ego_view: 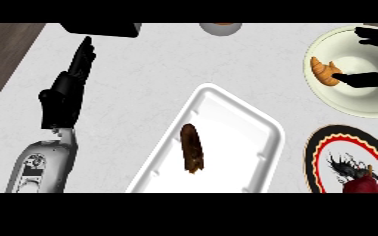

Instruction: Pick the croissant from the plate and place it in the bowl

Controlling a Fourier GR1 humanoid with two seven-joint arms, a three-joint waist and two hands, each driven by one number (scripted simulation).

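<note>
Head view, right robot hand over far-right bowl, fingers apart, croissant lying in bowl, left robot hand released, fingers straight, above left bench.

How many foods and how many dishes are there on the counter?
Foods: 3 – croissant, brown pastry, red food.
Dishes: 3 – bowl, white tray, patterned plate.
Total: 6.
A round thing at the top edge is cut off and not counted.

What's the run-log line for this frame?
right hand: at croissant in bowl | left hand: open, resting | plate: no croissant
</note>
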